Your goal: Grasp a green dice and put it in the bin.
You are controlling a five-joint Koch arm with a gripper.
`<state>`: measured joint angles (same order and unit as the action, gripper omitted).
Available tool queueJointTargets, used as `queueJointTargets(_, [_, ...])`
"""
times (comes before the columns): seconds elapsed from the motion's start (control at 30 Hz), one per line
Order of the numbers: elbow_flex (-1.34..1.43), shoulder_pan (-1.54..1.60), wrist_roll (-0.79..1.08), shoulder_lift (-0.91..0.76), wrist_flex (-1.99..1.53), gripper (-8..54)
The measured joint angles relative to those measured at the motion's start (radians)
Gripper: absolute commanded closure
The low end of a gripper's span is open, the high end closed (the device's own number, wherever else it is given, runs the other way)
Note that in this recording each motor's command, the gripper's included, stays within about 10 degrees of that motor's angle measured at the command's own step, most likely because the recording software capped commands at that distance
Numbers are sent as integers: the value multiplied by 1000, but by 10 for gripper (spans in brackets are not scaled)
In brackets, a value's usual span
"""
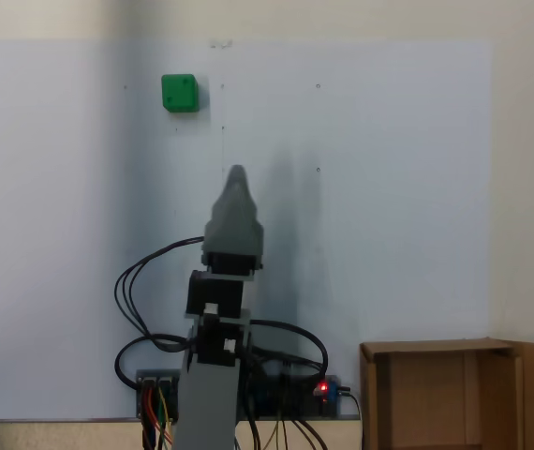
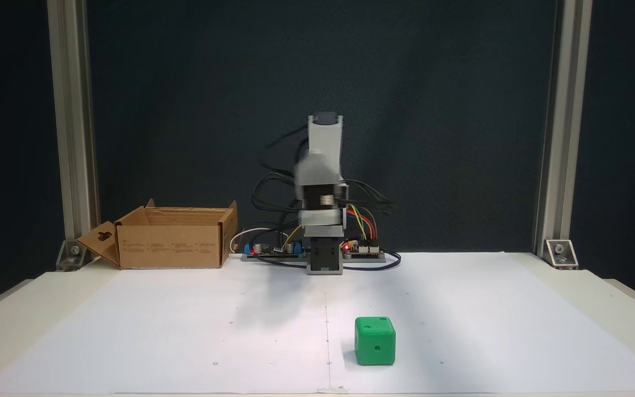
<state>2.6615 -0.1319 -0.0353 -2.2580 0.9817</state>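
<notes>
While the pincer [image 1: 236,174] hangs above the bench [image 2: 185,331], its jaws stacked so I cannot tell their spread, the green dice [image 1: 180,93] sits well ahead and slightly left in this fixed view, far from the bin [image 2: 171,240].
</notes>
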Motion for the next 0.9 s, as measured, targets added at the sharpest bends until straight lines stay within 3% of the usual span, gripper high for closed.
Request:
queueJointTargets(0.6, [0,28,2,2,0,10])
queueJointTargets(0.73, [0,44,2,0,0,52])
queueJointTargets(0.77, [-107,40,2,0,0,18])
queueJointTargets(0.9, [-215,83,2,2,-87,19])
